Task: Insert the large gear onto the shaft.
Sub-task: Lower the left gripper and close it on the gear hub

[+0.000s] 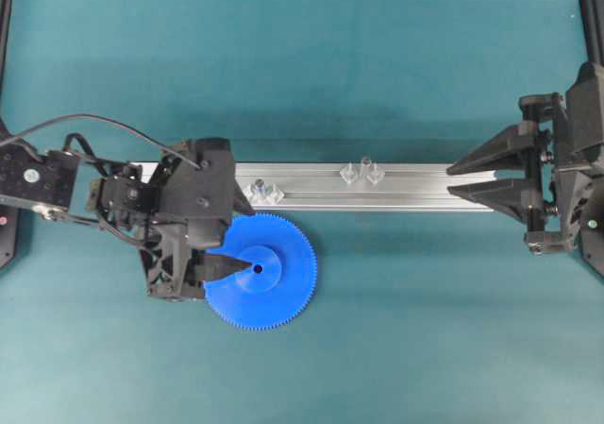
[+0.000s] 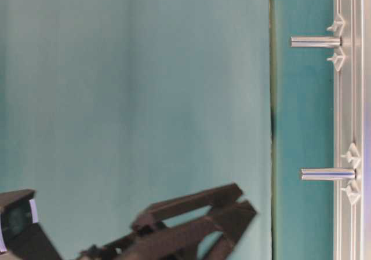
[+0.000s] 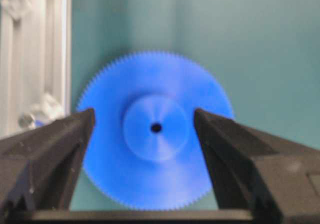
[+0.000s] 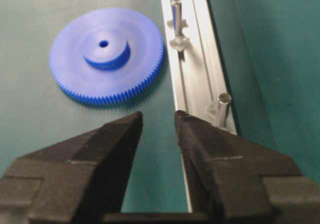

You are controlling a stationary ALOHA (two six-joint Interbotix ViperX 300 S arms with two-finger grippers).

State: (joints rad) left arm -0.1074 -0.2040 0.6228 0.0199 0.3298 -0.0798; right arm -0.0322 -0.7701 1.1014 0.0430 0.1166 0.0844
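The large gear lies flat on the table beside the rail; the left gripper hovers released over it; the right gripper is also released, holding nothing.

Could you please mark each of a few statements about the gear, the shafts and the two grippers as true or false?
1. The large gear lies flat on the table beside the rail. True.
2. The gear is already seated on a shaft. False: both shafts on the rail stand bare.
3. The left gripper is open, its fingers either side of the gear's hub. True.
4. The right gripper holds the gear. False: its jaws are open and hold nothing, at the far end of the rail from the gear.
5. The gear is red. False: it is bright blue.
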